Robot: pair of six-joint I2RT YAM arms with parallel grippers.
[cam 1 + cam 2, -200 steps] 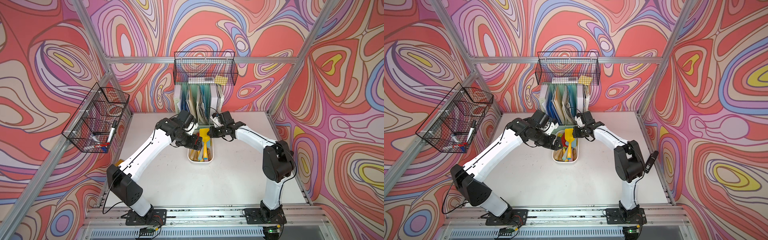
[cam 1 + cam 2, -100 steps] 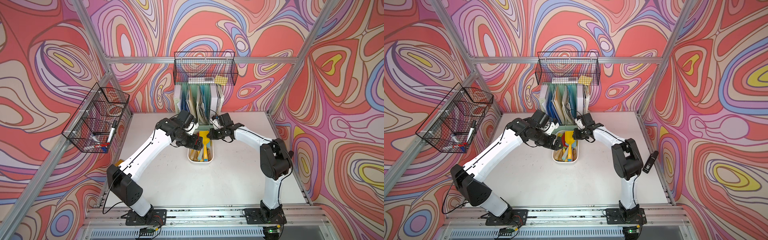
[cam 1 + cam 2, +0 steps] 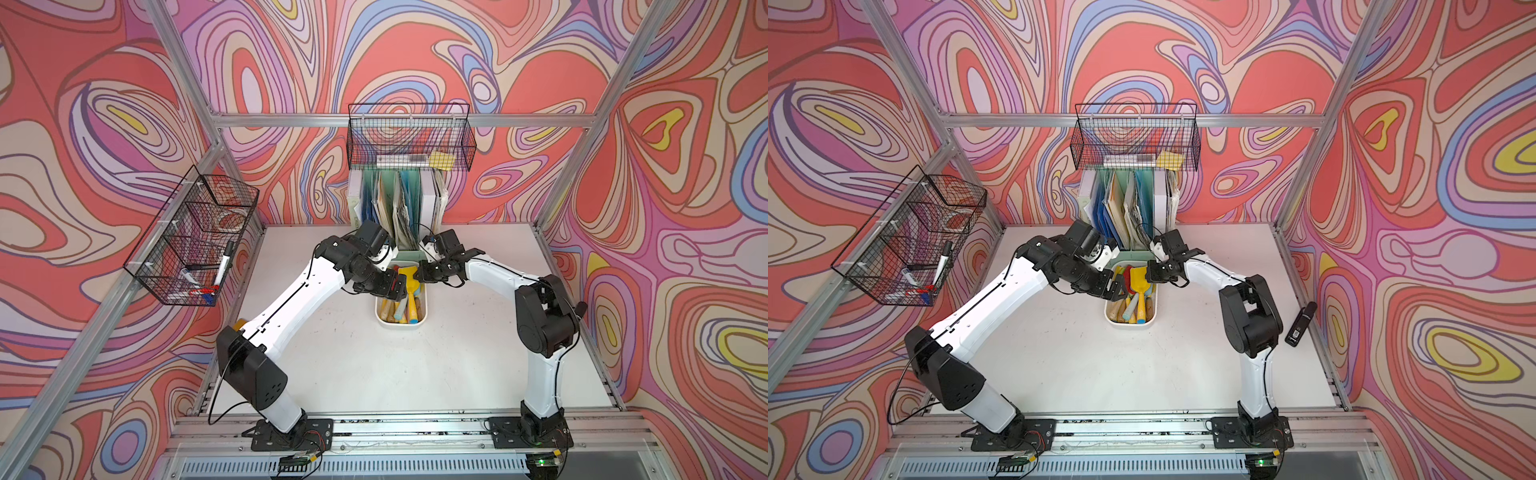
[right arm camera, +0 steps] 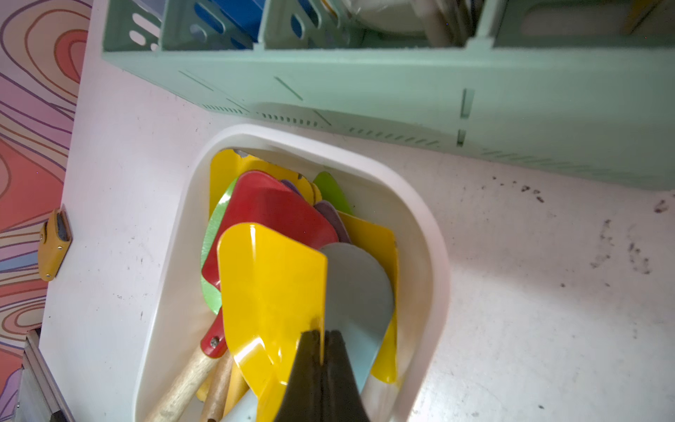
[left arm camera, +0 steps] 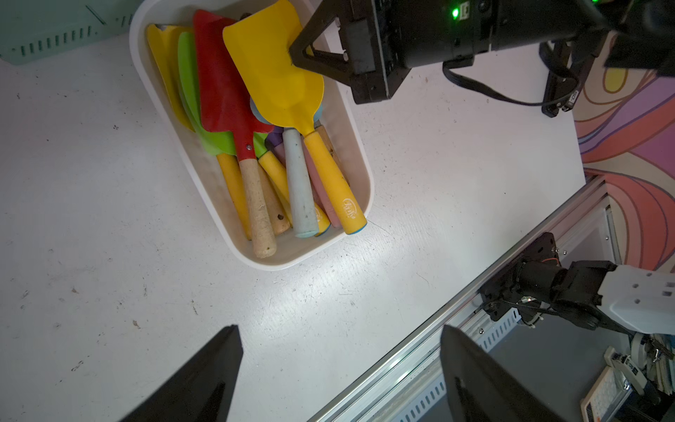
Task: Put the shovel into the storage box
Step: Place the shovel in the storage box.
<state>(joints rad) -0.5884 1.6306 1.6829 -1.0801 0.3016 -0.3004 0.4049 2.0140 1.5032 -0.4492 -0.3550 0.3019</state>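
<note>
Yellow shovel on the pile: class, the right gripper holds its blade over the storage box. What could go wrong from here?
1. The right gripper pinches only the thin blade edge of the yellow shovel, so it could twist or slip.
2. The storage box is heaped with shovels, and this handle's end reaches the rim; released, it may slide out.
3. The left gripper hangs open close by; the two could collide.
</note>
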